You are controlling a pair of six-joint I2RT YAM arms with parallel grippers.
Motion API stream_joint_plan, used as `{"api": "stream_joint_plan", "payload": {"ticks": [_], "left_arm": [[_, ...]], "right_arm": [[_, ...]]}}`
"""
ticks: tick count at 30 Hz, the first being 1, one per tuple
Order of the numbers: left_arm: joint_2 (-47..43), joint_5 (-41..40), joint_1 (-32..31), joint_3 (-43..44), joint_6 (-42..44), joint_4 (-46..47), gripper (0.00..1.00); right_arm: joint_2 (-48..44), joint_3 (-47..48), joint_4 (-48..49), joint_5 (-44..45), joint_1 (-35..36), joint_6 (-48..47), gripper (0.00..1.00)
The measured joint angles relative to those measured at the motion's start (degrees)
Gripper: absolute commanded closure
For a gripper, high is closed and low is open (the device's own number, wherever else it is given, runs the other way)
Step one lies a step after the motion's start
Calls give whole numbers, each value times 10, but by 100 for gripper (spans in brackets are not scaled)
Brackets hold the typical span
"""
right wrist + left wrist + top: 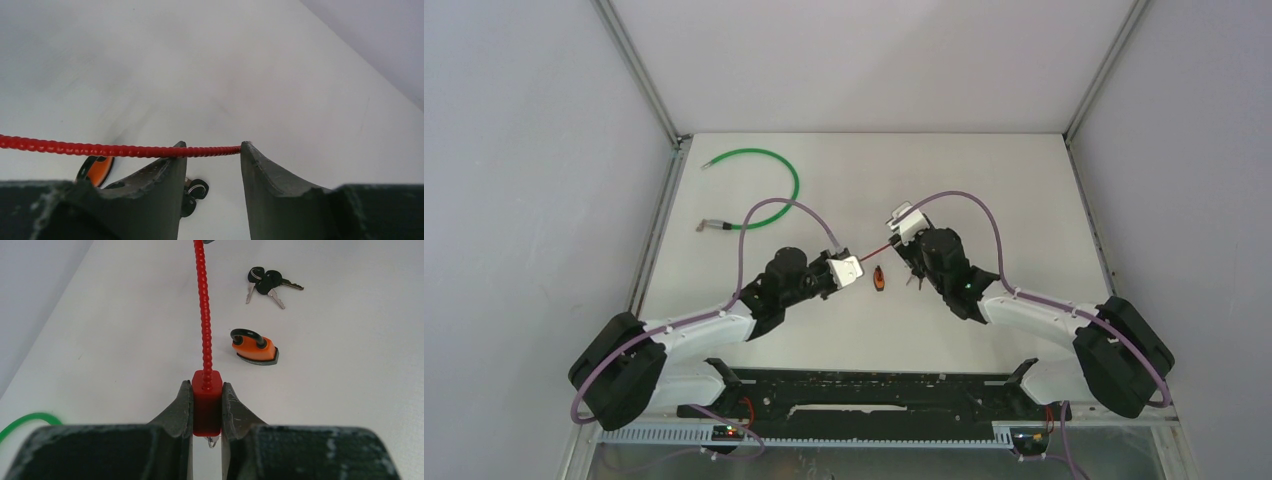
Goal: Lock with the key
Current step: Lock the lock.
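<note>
My left gripper is shut on the red block at the end of a red ribbed cable, which runs straight away from it. The cable crosses the fingertips of my right gripper, whose jaws stand apart; its end touches the right finger. An orange padlock with a black shackle lies on the table just in front of the cable. A bunch of black-headed keys lies beyond it, below the right gripper. In the top view the left gripper faces the right one mid-table.
A green cable with metal ends curls at the back left of the white table; a bit of it shows at the left wrist view's corner. Grey walls close in the table on three sides.
</note>
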Motion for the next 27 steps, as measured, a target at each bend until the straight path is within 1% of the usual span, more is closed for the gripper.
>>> {"api": "stream_joint_plan", "payload": {"ticks": [3, 6, 9, 21, 24, 27], "left_arm": [[-2, 9, 0, 0, 7, -2, 100], [-12, 10, 0, 0, 12, -4, 100], [-22, 10, 0, 0, 16, -3, 100], [-29, 10, 0, -7, 25, 18, 100], [-34, 7, 0, -23, 24, 53, 100], [-35, -8, 0, -50, 20, 123, 100]], "right_arm": [[0, -2, 0, -11, 0, 0, 71], [-1, -6, 0, -20, -1, 0, 87], [-10, -13, 0, -31, -2, 1, 100], [-70, -37, 19, -45, -2, 31, 100], [-97, -38, 31, -49, -2, 52, 100], [-135, -39, 44, -74, -5, 76, 100]]}}
